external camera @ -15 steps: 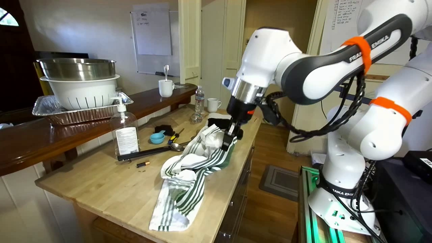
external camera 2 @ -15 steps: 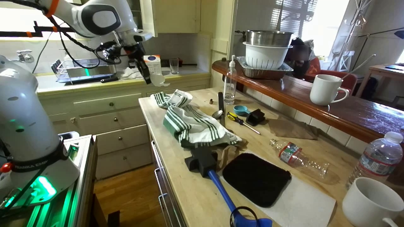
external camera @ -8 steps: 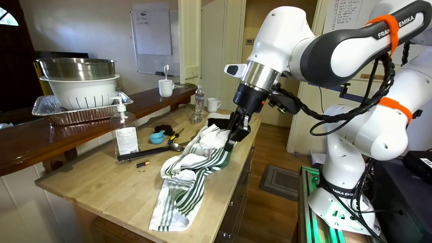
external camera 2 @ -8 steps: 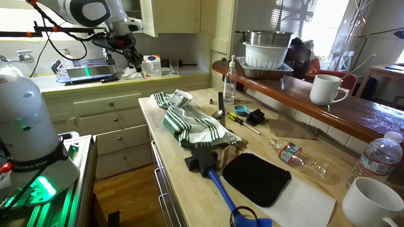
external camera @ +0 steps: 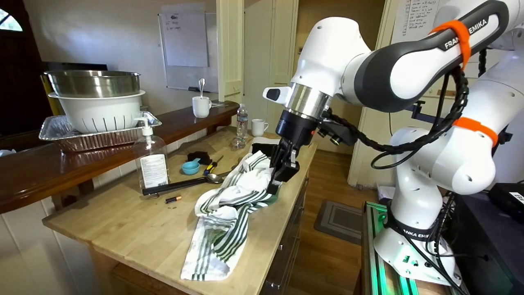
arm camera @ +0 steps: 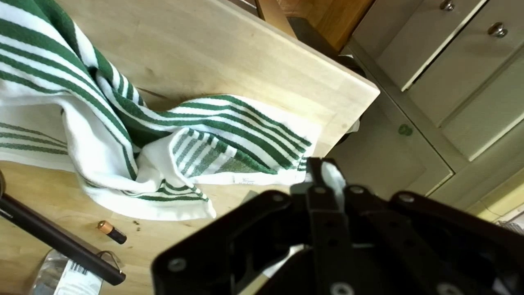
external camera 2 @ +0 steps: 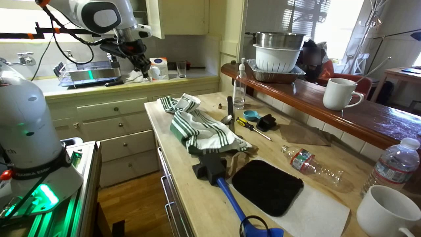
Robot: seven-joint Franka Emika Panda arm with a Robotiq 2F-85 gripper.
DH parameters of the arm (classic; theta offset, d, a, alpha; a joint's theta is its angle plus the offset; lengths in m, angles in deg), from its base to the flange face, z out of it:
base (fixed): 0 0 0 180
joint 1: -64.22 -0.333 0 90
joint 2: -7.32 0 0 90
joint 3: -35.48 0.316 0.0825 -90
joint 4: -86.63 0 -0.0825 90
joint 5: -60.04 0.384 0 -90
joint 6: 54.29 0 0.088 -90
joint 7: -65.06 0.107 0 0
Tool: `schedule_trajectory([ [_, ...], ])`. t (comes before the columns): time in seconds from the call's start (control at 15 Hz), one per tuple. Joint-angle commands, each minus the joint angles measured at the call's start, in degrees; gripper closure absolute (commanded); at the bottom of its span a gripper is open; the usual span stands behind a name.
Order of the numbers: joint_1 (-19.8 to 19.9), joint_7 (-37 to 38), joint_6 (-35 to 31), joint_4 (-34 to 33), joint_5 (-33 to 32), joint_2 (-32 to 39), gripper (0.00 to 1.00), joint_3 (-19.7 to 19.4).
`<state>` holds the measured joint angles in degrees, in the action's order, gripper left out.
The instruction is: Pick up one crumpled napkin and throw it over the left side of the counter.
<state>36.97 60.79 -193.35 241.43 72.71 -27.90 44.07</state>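
My gripper [arm camera: 321, 164] is shut, with a white crumpled napkin [arm camera: 333, 180] pinched at its fingertips. In an exterior view the gripper [external camera 2: 146, 75] hangs high, near the end of the pale wooden counter [external camera 2: 179, 187], and the napkin [external camera 2: 155, 73] shows pale in front of a white box. In another exterior view the gripper [external camera: 273, 186] points down in front of the striped towel, and the napkin blends with the towel's white. The counter [external camera: 127, 229] shows its bare near end there. In the wrist view the counter's corner [arm camera: 348, 90] lies beyond the fingertips.
A green-and-white towel [external camera: 229, 213] lies crumpled on the counter. A black-handled spoon [external camera: 176, 186], a battery [external camera: 173, 199], a soap bottle [external camera: 153, 168], a screwdriver [external camera 2: 245, 121] and a blue-handled tool [external camera 2: 230, 197] lie or stand there. A raised reddish ledge [external camera: 24, 176] runs along one side.
My gripper first swung up and back toward the robot's base, then came slightly down and forward again. The napkin stayed in its fingers. Things on the counter have not moved.
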Motion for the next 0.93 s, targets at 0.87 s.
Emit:
schedule_trajectory([
  [0.87, -2.6, -45.9, -3.6, -44.1, 11.6, 45.5, 1.0, 4.5],
])
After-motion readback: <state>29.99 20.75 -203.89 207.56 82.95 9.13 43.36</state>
